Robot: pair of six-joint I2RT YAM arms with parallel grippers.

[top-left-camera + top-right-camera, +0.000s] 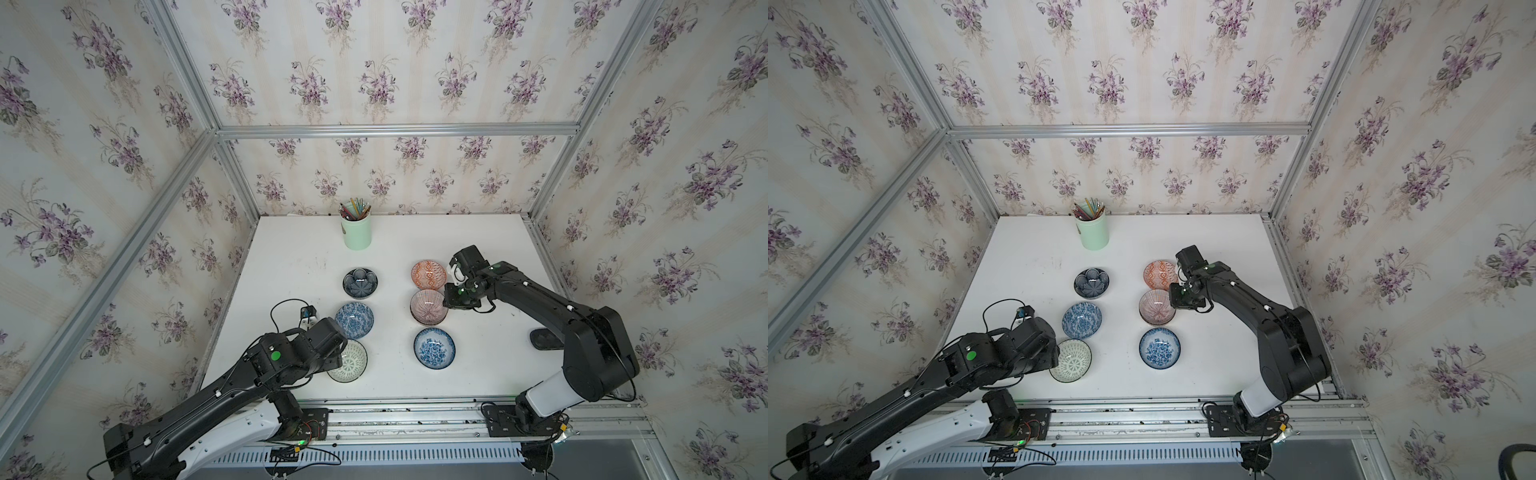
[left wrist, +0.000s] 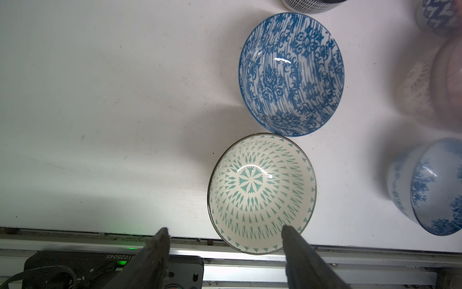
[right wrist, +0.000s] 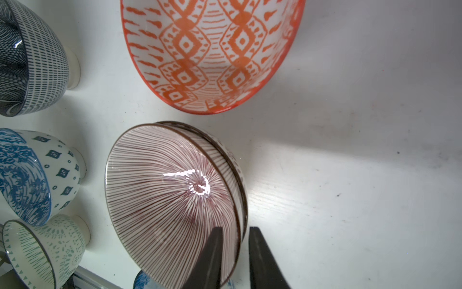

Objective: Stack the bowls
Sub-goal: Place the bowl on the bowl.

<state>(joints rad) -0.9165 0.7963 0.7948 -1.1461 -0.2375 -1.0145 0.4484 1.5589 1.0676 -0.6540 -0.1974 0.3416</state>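
In both top views, showing two rows on the table (image 1: pixel 291 257): navy bowl (image 1: pixel 360 283), blue bowl (image 1: pixel 354 320), white bowl (image 1: pixel 353 361); orange bowl (image 1: pixel 1160 274), mauve bowl (image 1: pixel 1156 306), second blue bowl (image 1: pixel 1159 348). In the left wrist view, holding the left gripper (image 2: pixel 223 229), jaws wide, above the white bowl's rim. In the right wrist view, holding the right gripper (image 3: pixel 235 229), jaws narrow, astride the rim of the mauve bowl nesting in another white bowl (image 3: pixel 228 152); gripping or not, cannot tell.

Lab cell: aluminium frame (image 1: pixel 395 129), floral wallpaper (image 1: pixel 374 62)
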